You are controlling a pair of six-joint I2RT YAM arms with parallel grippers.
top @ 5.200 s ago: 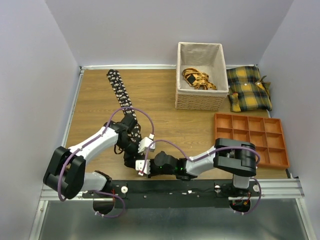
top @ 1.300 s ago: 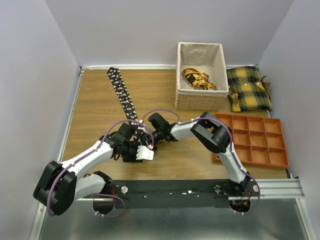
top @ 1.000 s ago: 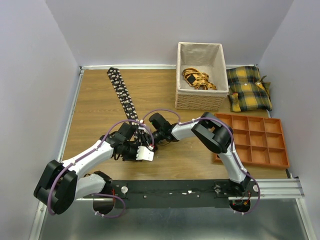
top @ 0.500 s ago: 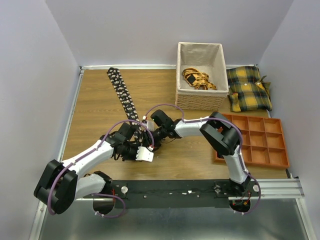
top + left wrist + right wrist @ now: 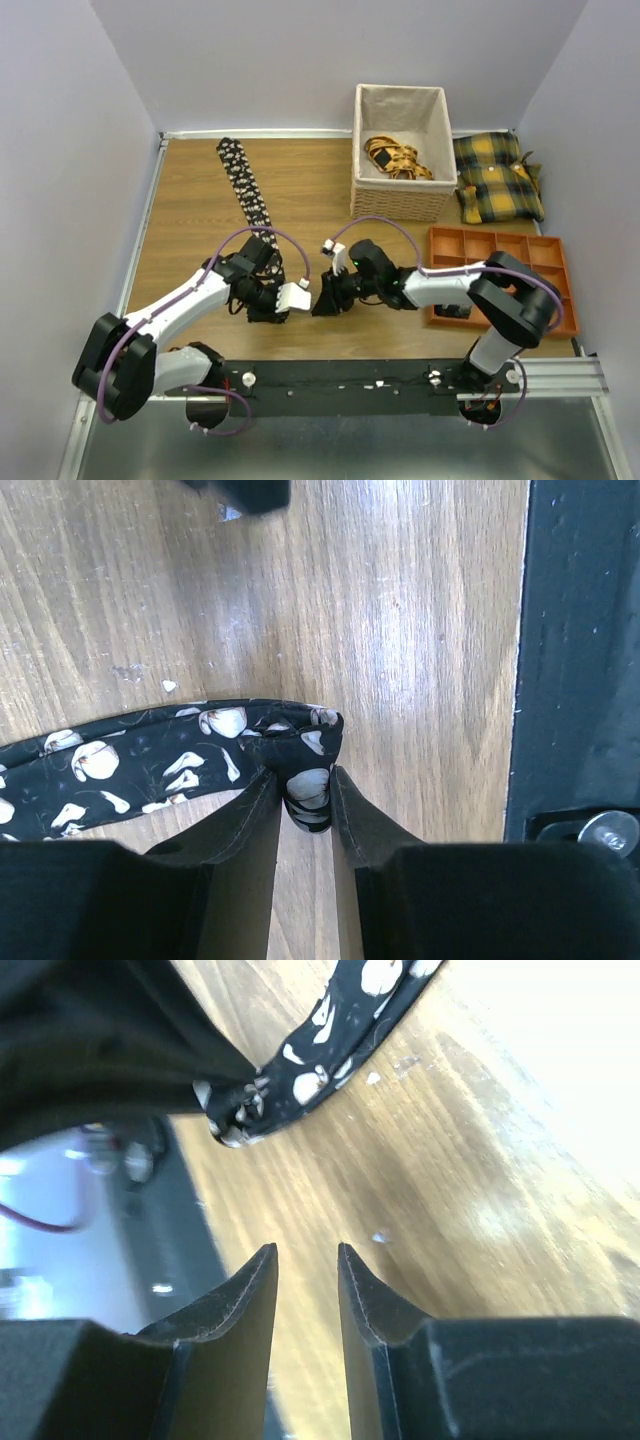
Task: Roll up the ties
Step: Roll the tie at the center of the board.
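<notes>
Left claw [image 5: 305,792] pinched nearly closed on the folded near end of the long black flower-print fabric tie [image 5: 243,185]. The strip lies on the wooden tabletop [image 5: 190,215], its long axis running from the claw towards far left. Right claw [image 5: 305,1260] just beside, jaws slightly apart, holding nothing.

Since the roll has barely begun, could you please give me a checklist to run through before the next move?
1. Left gripper shut on the folded end of the tie: ok.
2. Right gripper open and empty: ok.
3. Right gripper apart from the tie, whose end lies beyond its fingertips: ok.
4. Visible length of the tie flat and straight on the table: ok in the top view.
5. Coil formed: not ok, only one fold shows.
6. Basket and tray away from the tie: ok.
</notes>
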